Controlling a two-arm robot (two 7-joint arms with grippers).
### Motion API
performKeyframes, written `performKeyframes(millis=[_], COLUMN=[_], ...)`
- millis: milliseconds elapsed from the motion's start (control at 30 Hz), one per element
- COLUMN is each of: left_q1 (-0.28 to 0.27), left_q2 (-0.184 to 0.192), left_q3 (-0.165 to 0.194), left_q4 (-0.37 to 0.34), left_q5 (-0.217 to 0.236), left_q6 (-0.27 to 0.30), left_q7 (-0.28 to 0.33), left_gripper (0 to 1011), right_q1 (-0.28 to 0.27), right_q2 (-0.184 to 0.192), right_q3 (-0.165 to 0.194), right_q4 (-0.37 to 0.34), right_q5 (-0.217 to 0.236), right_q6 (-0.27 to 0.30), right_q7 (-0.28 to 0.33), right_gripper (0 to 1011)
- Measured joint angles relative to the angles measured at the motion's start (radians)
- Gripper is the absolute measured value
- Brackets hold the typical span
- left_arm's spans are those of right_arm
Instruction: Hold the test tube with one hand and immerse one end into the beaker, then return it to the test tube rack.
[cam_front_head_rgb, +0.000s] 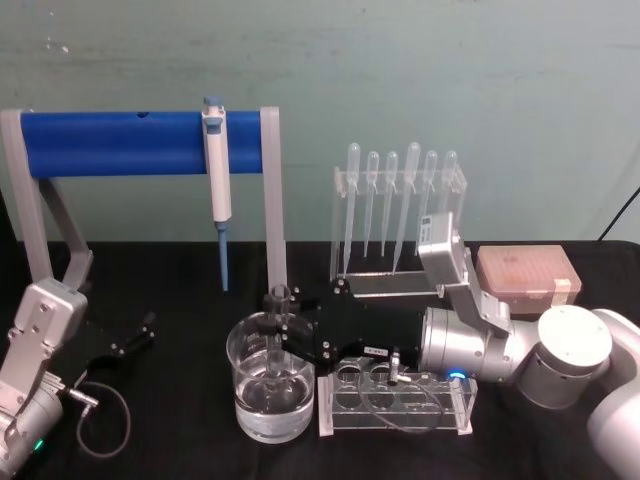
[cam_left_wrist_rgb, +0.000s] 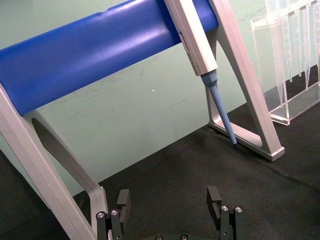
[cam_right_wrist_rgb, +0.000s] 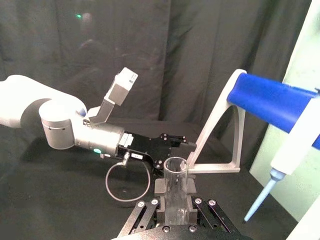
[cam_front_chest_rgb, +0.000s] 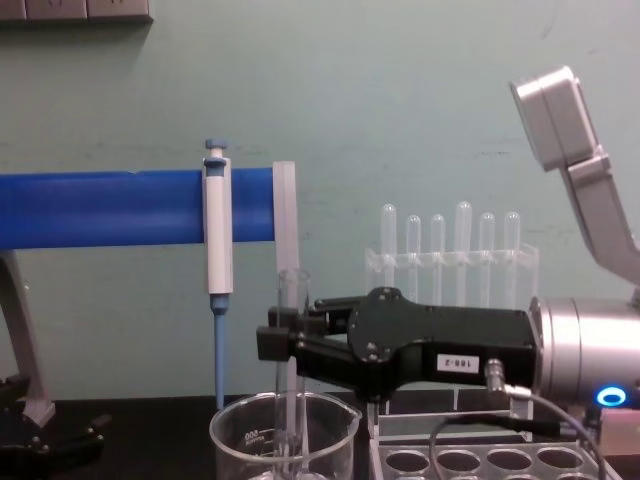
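Note:
My right gripper (cam_front_head_rgb: 283, 336) is shut on the test tube (cam_front_head_rgb: 277, 335), a clear glass tube held upright over the beaker (cam_front_head_rgb: 272, 420). The tube's lower end is down inside the beaker, which holds clear liquid; how deep it dips I cannot tell. From the side, the test tube (cam_front_chest_rgb: 292, 380) stands in the beaker (cam_front_chest_rgb: 330, 432) with the right gripper (cam_front_chest_rgb: 278, 343) clamped on its upper part. The tube (cam_right_wrist_rgb: 176, 186) sits between the black fingers (cam_right_wrist_rgb: 160, 187). My left gripper (cam_left_wrist_rgb: 168, 202) is open, holding nothing, parked low at the table's left (cam_front_head_rgb: 133, 338).
A clear rack with round holes (cam_front_head_rgb: 395, 402) lies right of the beaker, under my right arm. Behind stand the pipette rack (cam_front_head_rgb: 398, 205), a tip box (cam_front_head_rgb: 525, 272) and a blue-barred stand (cam_front_head_rgb: 140, 142) carrying the pipettor (cam_front_head_rgb: 217, 170).

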Motion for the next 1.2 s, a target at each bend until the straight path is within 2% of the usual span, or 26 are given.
performKeyframes(millis=[267,433,500,733,1200], left_q1=[0.0,0.0,0.0,0.0,0.0], left_q2=[0.0,0.0,0.0,0.0,0.0], left_q3=[0.0,0.0,0.0,0.0,0.0], left_q4=[0.0,0.0,0.0,0.0,0.0], left_q5=[0.0,0.0,0.0,0.0,0.0], left_q6=[0.0,0.0,0.0,0.0,0.0], left_q7=[0.0,0.0,0.0,0.0,0.0], left_gripper=[1000,1000,1000,1000,1000], right_q1=[0.016,0.031,0.038,0.046,0.049], right_q2=[0.006,0.021,0.035,0.07,0.151], right_q3=[0.013,0.014,0.013,0.016,0.045], right_q4=[-0.034,-0.08,-0.114,-0.186,-0.291], right_q5=[0.02,0.031,0.037,0.059,0.113], right_q6=[0.024,0.063,0.09,0.128,0.164], right_q7=[0.011,0.012,0.011,0.0,-0.016], right_gripper=[226,227,226,227,227])
